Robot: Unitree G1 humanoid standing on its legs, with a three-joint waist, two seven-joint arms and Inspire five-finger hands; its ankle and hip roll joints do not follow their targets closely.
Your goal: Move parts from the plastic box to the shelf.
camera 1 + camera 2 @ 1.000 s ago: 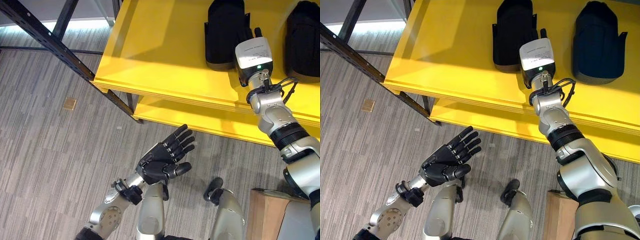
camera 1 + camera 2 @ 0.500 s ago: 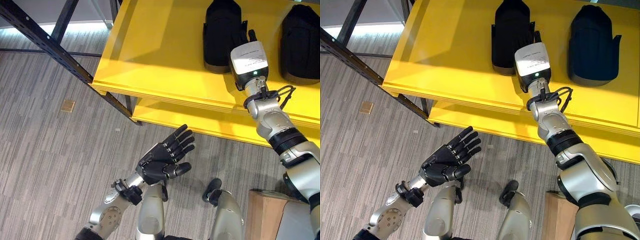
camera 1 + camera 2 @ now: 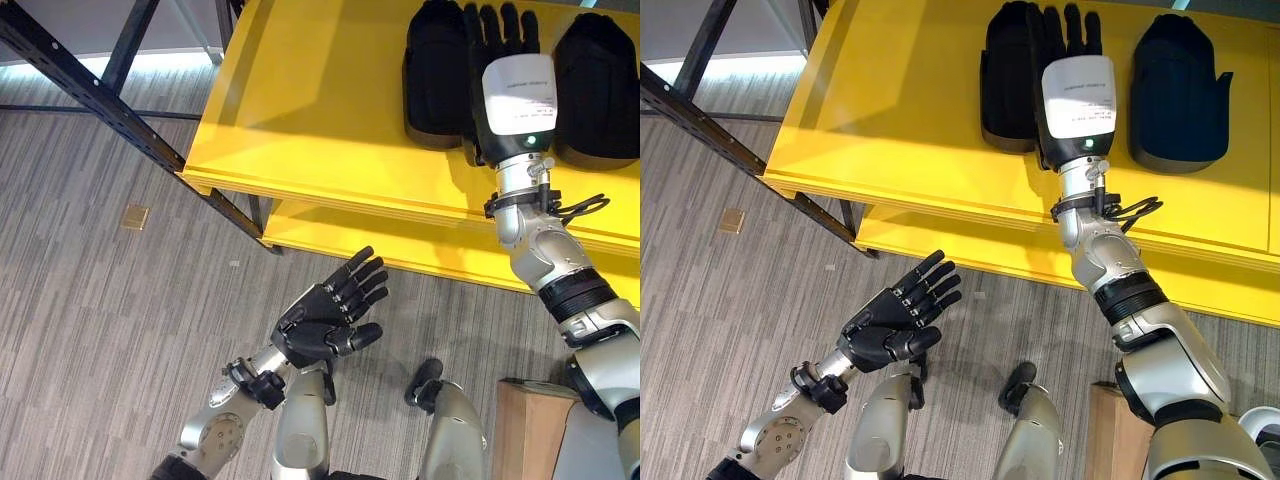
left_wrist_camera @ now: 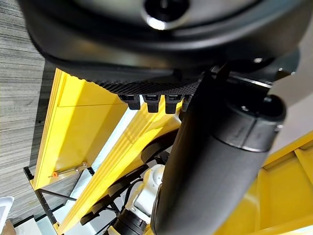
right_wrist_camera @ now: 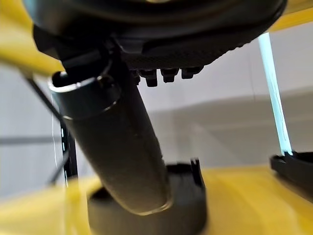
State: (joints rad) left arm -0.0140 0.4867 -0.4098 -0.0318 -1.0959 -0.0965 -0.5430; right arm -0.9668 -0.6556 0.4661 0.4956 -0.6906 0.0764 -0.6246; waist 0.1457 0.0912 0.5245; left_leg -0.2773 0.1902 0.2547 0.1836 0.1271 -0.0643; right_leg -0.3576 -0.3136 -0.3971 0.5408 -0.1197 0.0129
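Observation:
Two black moulded parts rest on the yellow shelf [image 3: 320, 110], one to the left [image 3: 435, 70] and one to the right [image 3: 600, 90]. My right hand [image 3: 500, 30] reaches over the shelf between them with its fingers straight, open and holding nothing. In the right wrist view the thumb [image 5: 112, 147] stands in front of the left part [image 5: 188, 205], with the other part [image 5: 293, 169] at the edge. My left hand [image 3: 325, 320] hovers palm inward above the floor in front of the shelf, open and empty.
A lower yellow shelf level [image 3: 400, 245] juts out under the top one. A dark metal rack beam [image 3: 90, 85] runs diagonally at the left. A wooden box corner [image 3: 530, 430] stands at the lower right. A small tan plate [image 3: 135, 217] lies on the grey floor.
My right hand has risen and turned beside the left part, and its straight fingers now show between the two parts. The left hand has not moved.

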